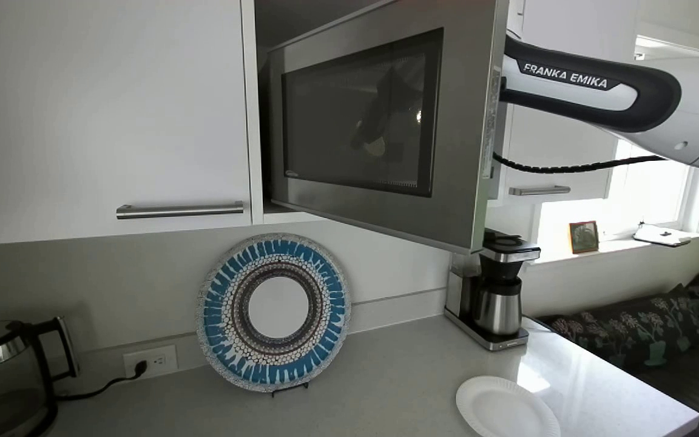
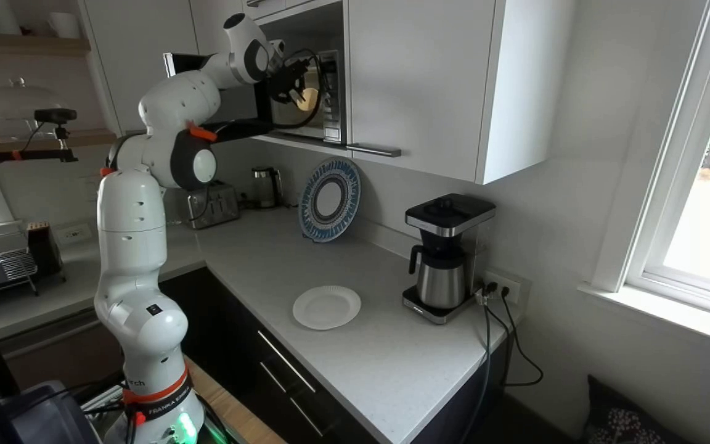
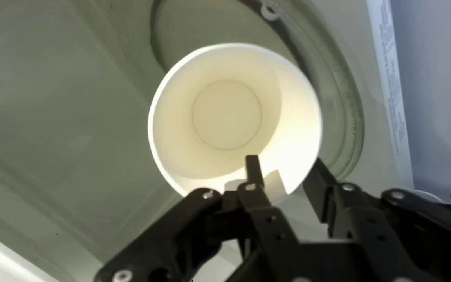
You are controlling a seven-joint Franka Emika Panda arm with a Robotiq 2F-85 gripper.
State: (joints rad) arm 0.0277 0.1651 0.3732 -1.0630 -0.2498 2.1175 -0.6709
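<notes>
Note white cup (image 3: 227, 113) just ahead of end effector (image 3: 286, 168), opening toward it with long axis leading away; straddling near wall with fingers (image 3: 254, 172) parted partway, one inside, one out, apparently unclamped.

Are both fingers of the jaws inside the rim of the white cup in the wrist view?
No: one finger overlaps the opening of the white cup, while the other finger stands outside it.
</notes>
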